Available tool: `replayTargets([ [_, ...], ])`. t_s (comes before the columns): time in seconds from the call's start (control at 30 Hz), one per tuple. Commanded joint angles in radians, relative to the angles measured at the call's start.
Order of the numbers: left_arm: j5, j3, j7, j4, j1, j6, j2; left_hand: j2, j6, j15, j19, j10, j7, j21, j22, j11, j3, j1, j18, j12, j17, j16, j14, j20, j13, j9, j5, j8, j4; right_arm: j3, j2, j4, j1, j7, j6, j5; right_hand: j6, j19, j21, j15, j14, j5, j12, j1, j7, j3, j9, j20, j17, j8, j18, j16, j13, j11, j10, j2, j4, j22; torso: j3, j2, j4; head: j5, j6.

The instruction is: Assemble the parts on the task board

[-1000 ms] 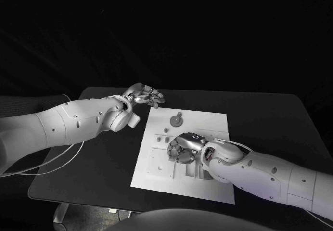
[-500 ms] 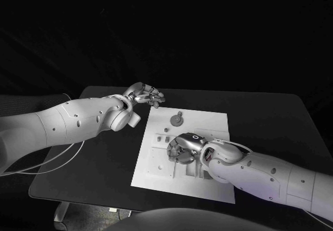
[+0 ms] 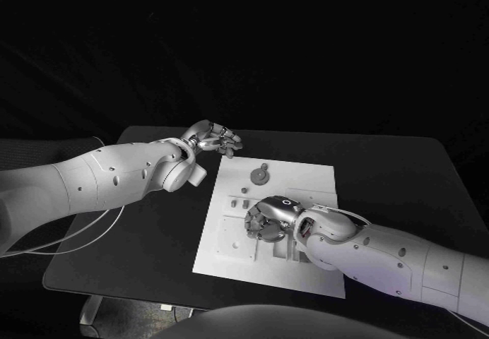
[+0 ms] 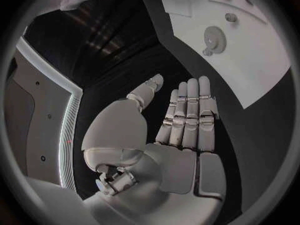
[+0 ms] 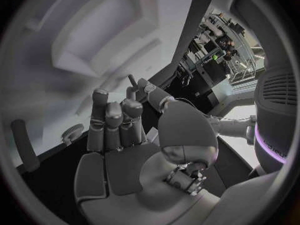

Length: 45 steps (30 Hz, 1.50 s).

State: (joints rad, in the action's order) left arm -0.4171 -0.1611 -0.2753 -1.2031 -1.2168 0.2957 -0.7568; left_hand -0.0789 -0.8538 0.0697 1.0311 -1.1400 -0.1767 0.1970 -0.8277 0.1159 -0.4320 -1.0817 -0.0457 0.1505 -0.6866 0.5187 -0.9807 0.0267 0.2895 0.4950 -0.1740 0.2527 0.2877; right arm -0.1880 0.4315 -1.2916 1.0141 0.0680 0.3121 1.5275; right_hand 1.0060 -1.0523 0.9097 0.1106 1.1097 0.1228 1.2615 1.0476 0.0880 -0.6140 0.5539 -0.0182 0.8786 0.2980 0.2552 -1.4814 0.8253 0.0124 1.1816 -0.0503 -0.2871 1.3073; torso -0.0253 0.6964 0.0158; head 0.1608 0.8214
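Nothing has moved since a second ago. My right hand (image 3: 267,217) hovers low over the board (image 3: 306,176), fingers curled together, holding a small dark peg. My left hand (image 3: 212,138) waits open beside it. Gear (image 3: 261,174) lies near the far edge: small, rigid, probably light; I'd pinch its rim.

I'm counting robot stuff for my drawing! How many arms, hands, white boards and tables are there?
White arms: 2
Silver hands: 2, left hand and right hand
White task board: 1
Black table: 1
Total: 6

Gear (image 3: 262,174) on task board (image 3: 311,179) — apparently rearward.
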Motion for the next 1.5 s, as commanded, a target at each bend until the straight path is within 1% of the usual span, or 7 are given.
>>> replayTargets([
  [0.03, -0.003, 0.001, -0.006, -0.001, -0.002, 0.003, 0.001, -0.003, 0.000, 0.006, 0.001, -0.003, -0.007, -0.004, 0.001, 0.001, 0.006, -0.011, -0.021, -0.004, -0.001, -0.005, 0.001, -0.003, -0.001, -0.001, 0.002, 0.004, 0.001, 0.000, -0.002, -0.003, -0.002, 0.006, -0.006, 0.013, 0.006, -0.003, 0.002, 0.008, -0.003, 0.001, -0.004, 0.002, 0.006, -0.001, 0.002, 0.005, 0.000, 0.004, 0.007, 0.003, 0.002, 0.005, -0.004, 0.003, -0.003, 0.016, -0.0004, 0.000, 0.0000, 0.000, 0.000],
  [0.4, -0.008, 0.001, -0.006, -0.001, -0.002, 0.003, 0.000, -0.004, 0.002, 0.006, 0.001, -0.003, -0.008, -0.005, 0.001, 0.002, 0.006, -0.013, -0.021, -0.006, -0.004, -0.008, 0.001, -0.003, -0.001, -0.003, 0.002, 0.004, 0.001, 0.000, -0.004, 0.012, -0.002, 0.003, -0.010, 0.014, 0.005, -0.003, 0.002, 0.008, -0.003, 0.001, -0.003, 0.003, 0.007, -0.002, 0.002, 0.005, 0.000, 0.003, 0.007, 0.003, 0.002, 0.005, -0.005, 0.002, -0.003, 0.016, 0.0006, 0.000, 0.0002, -0.002, -0.001],
  [0.7, -0.011, 0.001, -0.005, -0.002, -0.002, 0.002, 0.001, -0.004, 0.002, 0.006, 0.000, -0.003, -0.008, -0.006, 0.001, 0.002, 0.006, -0.014, -0.021, -0.006, -0.005, -0.009, 0.002, -0.003, -0.002, -0.003, 0.002, 0.004, 0.001, 0.000, -0.011, 0.023, -0.002, 0.004, -0.013, 0.018, -0.002, -0.002, 0.001, 0.006, -0.005, 0.000, -0.004, 0.006, 0.009, -0.001, 0.000, 0.005, 0.000, -0.003, 0.007, 0.004, 0.003, 0.003, -0.006, -0.004, -0.003, 0.016, 0.0000, 0.000, 0.0004, -0.002, -0.001],
  [0.9, -0.014, 0.001, -0.005, -0.003, -0.002, 0.002, -0.001, -0.004, 0.002, 0.006, 0.000, -0.003, -0.008, -0.006, 0.001, 0.002, 0.005, -0.015, -0.021, -0.007, -0.006, -0.010, 0.002, -0.003, -0.002, -0.003, 0.001, 0.004, 0.001, 0.000, -0.002, 0.021, -0.002, 0.005, -0.010, 0.021, -0.003, -0.001, 0.001, 0.005, -0.005, 0.000, -0.004, 0.011, 0.010, -0.003, -0.001, 0.006, 0.000, -0.004, 0.007, 0.004, 0.003, 0.002, -0.006, -0.004, -0.004, 0.016, 0.0002, 0.000, -0.0003, -0.002, -0.001],
  [1.1, -0.014, 0.001, -0.005, -0.003, -0.002, 0.002, -0.002, -0.004, 0.002, 0.007, 0.000, -0.003, -0.008, -0.006, 0.001, 0.002, 0.005, -0.016, -0.021, -0.007, -0.007, -0.011, 0.002, -0.003, -0.002, -0.003, 0.001, 0.004, 0.001, -0.001, 0.006, 0.015, -0.002, 0.007, -0.011, 0.023, -0.003, 0.001, 0.001, 0.004, -0.007, 0.000, -0.004, 0.023, 0.011, -0.005, -0.001, 0.007, 0.001, -0.005, 0.007, 0.004, 0.004, 0.001, -0.007, -0.005, -0.005, 0.017, 0.0007, 0.000, 0.0002, 0.003, -0.001],
  [1.23, -0.015, 0.001, -0.005, -0.003, -0.002, 0.001, -0.002, -0.004, 0.002, 0.007, 0.000, -0.003, -0.008, -0.007, 0.001, 0.002, 0.005, -0.017, -0.021, -0.007, -0.008, -0.011, 0.002, -0.003, -0.002, -0.004, 0.001, 0.004, 0.001, -0.001, 0.007, 0.012, -0.002, 0.009, -0.014, 0.023, -0.003, 0.001, 0.001, 0.004, -0.007, 0.000, -0.004, 0.024, 0.011, -0.005, -0.001, 0.007, 0.001, -0.005, 0.007, 0.004, 0.005, 0.001, -0.007, -0.005, -0.005, 0.017, 0.0003, 0.000, 0.0004, 0.005, -0.001],
  [1.5, -0.015, 0.001, -0.006, -0.003, -0.002, 0.001, -0.002, -0.003, 0.002, 0.007, 0.000, -0.003, -0.008, -0.007, 0.001, 0.002, 0.005, -0.017, -0.021, -0.008, -0.009, -0.012, 0.002, -0.004, -0.002, -0.004, 0.001, 0.004, 0.001, -0.002, 0.006, 0.011, -0.002, 0.010, -0.015, 0.023, -0.002, 0.001, 0.001, 0.004, -0.007, -0.001, -0.004, 0.023, 0.011, -0.005, -0.001, 0.006, 0.001, -0.005, 0.007, 0.003, 0.005, 0.001, -0.007, -0.006, -0.004, 0.017, 0.0004, 0.000, 0.0000, 0.004, -0.001],
])
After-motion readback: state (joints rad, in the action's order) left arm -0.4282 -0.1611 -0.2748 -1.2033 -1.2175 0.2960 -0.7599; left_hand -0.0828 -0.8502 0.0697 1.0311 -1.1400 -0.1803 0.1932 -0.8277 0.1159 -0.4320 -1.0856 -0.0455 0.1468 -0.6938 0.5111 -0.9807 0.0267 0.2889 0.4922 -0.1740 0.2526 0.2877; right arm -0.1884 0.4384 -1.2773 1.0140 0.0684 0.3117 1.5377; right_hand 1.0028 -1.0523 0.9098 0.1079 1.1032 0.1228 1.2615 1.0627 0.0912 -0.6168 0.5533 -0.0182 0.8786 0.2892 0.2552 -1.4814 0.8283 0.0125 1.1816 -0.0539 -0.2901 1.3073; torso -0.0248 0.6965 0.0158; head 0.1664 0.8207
